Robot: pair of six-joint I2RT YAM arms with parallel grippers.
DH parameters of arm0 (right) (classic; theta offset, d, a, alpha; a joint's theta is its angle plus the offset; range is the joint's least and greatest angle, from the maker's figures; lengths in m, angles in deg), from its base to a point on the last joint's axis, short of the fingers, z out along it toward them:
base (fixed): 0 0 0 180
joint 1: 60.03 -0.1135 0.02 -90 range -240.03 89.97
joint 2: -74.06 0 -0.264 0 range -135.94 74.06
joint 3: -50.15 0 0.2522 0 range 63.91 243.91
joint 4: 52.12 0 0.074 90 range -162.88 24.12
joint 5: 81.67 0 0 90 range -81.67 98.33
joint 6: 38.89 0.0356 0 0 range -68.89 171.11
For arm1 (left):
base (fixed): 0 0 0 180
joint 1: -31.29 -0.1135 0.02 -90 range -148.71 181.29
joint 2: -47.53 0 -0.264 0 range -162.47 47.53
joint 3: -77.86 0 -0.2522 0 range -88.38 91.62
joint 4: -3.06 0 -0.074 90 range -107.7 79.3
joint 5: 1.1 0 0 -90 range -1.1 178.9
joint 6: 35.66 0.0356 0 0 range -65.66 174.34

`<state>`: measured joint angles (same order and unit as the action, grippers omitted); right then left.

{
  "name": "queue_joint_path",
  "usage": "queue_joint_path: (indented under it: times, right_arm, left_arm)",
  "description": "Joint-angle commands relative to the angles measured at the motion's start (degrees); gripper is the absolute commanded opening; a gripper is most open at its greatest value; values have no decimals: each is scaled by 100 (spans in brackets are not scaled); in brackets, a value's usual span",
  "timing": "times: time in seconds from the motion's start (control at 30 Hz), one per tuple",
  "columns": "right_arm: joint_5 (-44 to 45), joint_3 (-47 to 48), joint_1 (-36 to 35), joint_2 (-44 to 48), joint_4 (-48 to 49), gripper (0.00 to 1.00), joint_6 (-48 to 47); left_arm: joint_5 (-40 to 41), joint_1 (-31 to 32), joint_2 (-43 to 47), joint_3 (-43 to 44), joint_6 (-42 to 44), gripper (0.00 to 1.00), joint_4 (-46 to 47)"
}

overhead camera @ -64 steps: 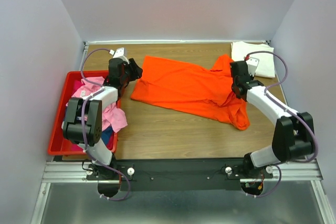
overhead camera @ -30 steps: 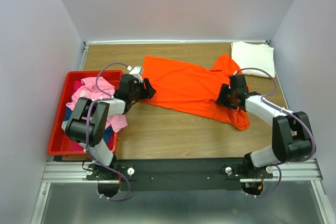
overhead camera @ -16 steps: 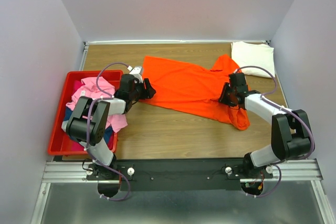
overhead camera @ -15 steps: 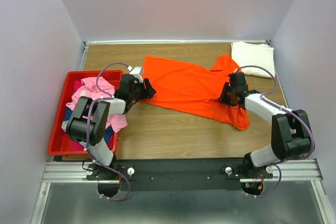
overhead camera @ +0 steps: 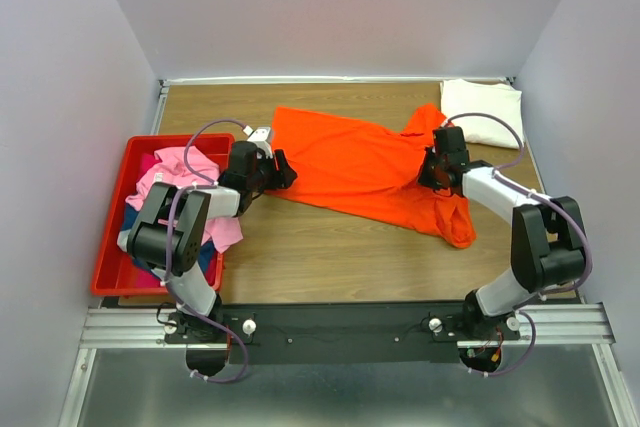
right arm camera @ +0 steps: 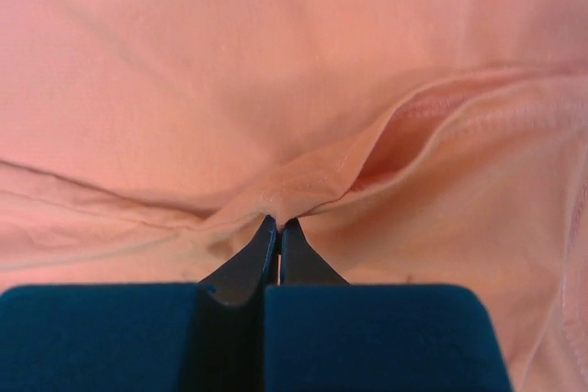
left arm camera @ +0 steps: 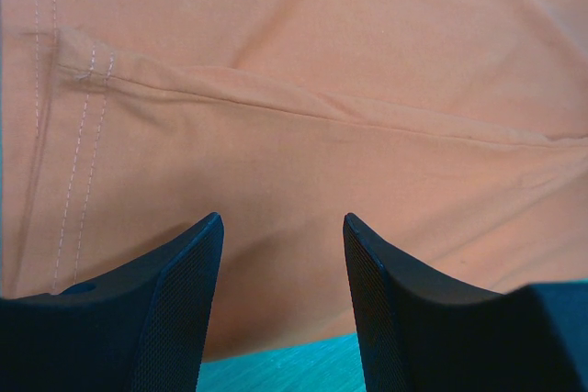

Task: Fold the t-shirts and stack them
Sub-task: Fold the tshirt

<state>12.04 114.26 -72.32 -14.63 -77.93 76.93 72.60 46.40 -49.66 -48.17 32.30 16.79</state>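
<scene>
A bright orange t-shirt [overhead camera: 350, 162] lies spread and wrinkled across the middle of the wooden table. My left gripper [overhead camera: 283, 169] is low at its left corner. In the left wrist view this gripper [left arm camera: 283, 227] stands open, its fingers [left arm camera: 184, 300] either side of the hem edge of the orange cloth [left arm camera: 303, 89]. My right gripper [overhead camera: 430, 169] sits on the shirt's right part. In the right wrist view it [right arm camera: 278, 222] is shut, pinching a raised fold of the orange cloth [right arm camera: 230, 61]. A cream-white t-shirt [overhead camera: 485, 112] lies folded at the back right corner.
A red plastic bin [overhead camera: 112, 237] stands at the left table edge, holding pink t-shirts [overhead camera: 180, 169] and a dark blue one [overhead camera: 207, 260]. Grey walls close in the table at the back and both sides. Bare wood [overhead camera: 330, 247] shows in front of the orange shirt.
My right gripper has closed on a fold of the orange t-shirt and shifted slightly to the left. The left gripper has stayed open and moved lower.
</scene>
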Motion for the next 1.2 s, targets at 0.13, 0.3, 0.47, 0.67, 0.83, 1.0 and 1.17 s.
queue_joint_path:
  times: [0.13, 0.3, 0.47, 0.67, 0.83, 1.0, 1.17]
  right_arm:
    - [-1, 616, 16, -632, 256, 0, -209]
    - [-45, 976, 8, -940, 309, 0, -236]
    - [-36, 1390, 8, -1326, 318, 1, -245]
    - [-2, 1338, 8, -1144, 283, 57, -166]
    - [86, 916, 8, -247, -33, 82, -174]
    - [455, 459, 16, 711, -946, 82, -157]
    - [394, -121, 16, 1353, -1404, 84, -16]
  left_arm:
    - [21, -8, -151, 154, 104, 63, -6]
    - [30, -8, -160, 163, 104, 63, -24]
    - [30, -8, -186, 181, 112, 63, -41]
    - [135, -8, -169, 172, 77, 63, -68]
    - [171, -8, -221, 181, -28, 63, -68]
    - [56, -17, -502, 251, -248, 63, -50]
    - [12, -175, -749, 392, -432, 63, -130]
